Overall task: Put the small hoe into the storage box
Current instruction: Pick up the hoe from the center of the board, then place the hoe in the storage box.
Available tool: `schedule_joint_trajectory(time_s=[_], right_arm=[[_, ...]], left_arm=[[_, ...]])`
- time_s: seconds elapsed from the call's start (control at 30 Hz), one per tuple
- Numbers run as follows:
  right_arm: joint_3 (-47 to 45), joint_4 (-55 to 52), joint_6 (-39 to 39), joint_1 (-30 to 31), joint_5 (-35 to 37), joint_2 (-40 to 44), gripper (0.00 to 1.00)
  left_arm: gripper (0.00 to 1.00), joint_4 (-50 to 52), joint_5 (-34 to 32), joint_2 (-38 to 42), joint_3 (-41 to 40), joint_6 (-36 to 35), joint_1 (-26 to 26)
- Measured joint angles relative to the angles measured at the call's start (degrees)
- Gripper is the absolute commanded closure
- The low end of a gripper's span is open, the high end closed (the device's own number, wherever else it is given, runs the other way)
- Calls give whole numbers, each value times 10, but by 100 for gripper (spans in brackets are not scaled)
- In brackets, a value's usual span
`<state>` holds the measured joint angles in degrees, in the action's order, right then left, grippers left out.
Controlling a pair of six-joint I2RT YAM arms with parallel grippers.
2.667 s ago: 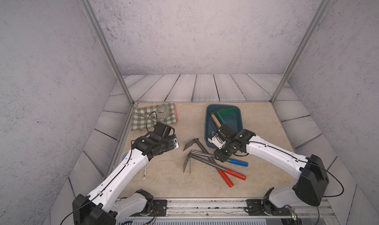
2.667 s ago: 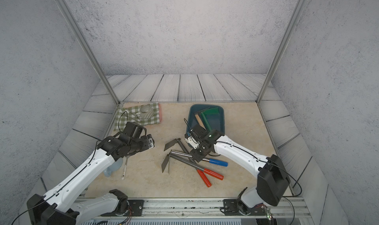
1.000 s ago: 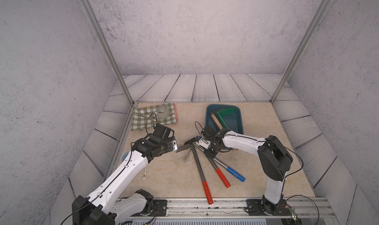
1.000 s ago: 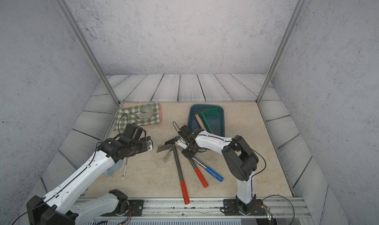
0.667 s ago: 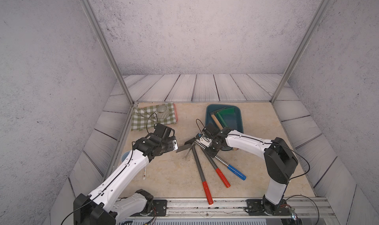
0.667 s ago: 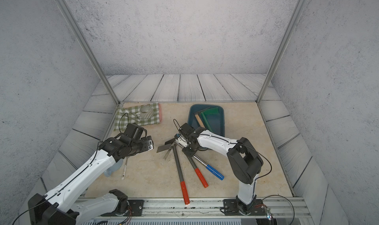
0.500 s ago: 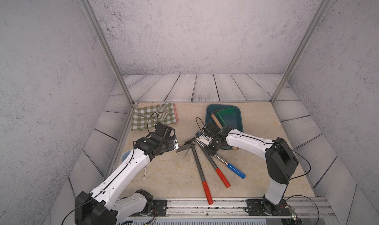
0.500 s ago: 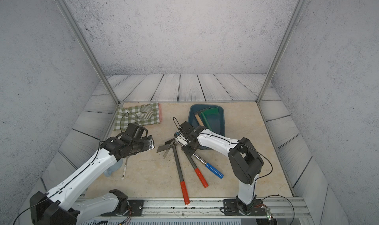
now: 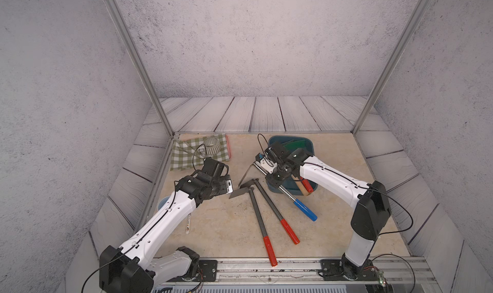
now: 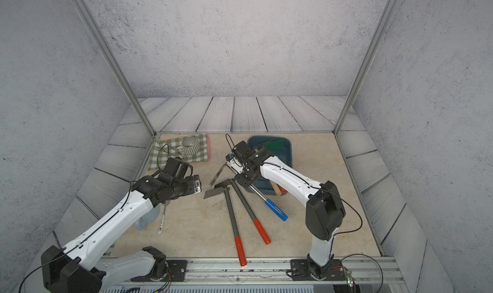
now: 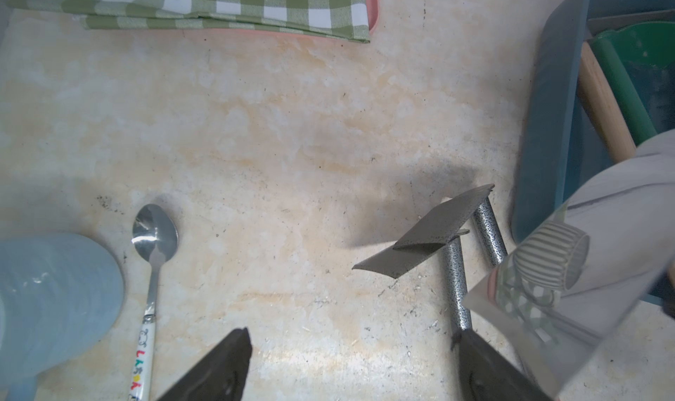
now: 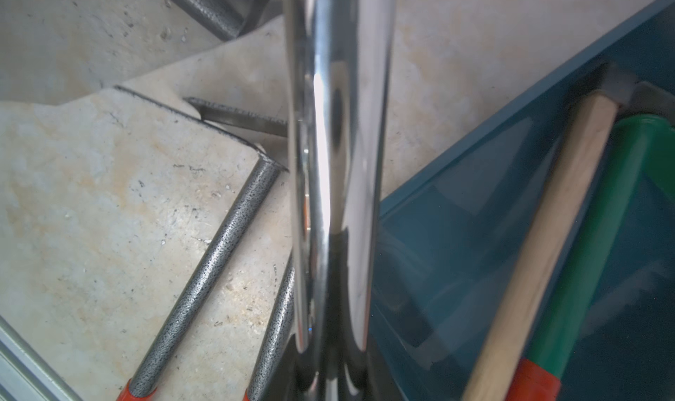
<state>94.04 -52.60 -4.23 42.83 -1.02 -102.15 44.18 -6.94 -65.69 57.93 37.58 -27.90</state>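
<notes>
At storage box [image 9: 310, 146] rim, small hoe [image 9: 304, 209] now higher in R claw [image 9: 270, 172] grip; L claw [image 11: 352, 339] wide.

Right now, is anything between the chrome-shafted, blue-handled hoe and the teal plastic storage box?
Nothing visible does. The right gripper holds the chrome-shafted, blue-handled hoe beside the teal plastic storage box; a wooden-handled tool and green scoop lie inside.

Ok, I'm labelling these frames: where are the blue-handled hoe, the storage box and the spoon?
blue-handled hoe [image 9: 305, 210], in a top view, on its blue grip.
storage box [image 9: 309, 144], in a top view, on its far corner wall.
spoon [image 11: 155, 231], left wrist view, on its bowl.
</notes>
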Motion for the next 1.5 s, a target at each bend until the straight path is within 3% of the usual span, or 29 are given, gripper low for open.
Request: schedule_joint_trajectory(time_s=[0.3, 1.0, 1.5], right_arm=[[150, -86, 24, -56, 12, -27, 100], [463, -208, 78, -209, -4, -276, 100], [486, -214, 102, -233, -3, -334, 100]], left_arm=[[10, 3, 0, 0, 16, -10, 2], [10, 9, 12, 1, 18, -18, 2], [10, 19, 16, 9, 18, -23, 2]])
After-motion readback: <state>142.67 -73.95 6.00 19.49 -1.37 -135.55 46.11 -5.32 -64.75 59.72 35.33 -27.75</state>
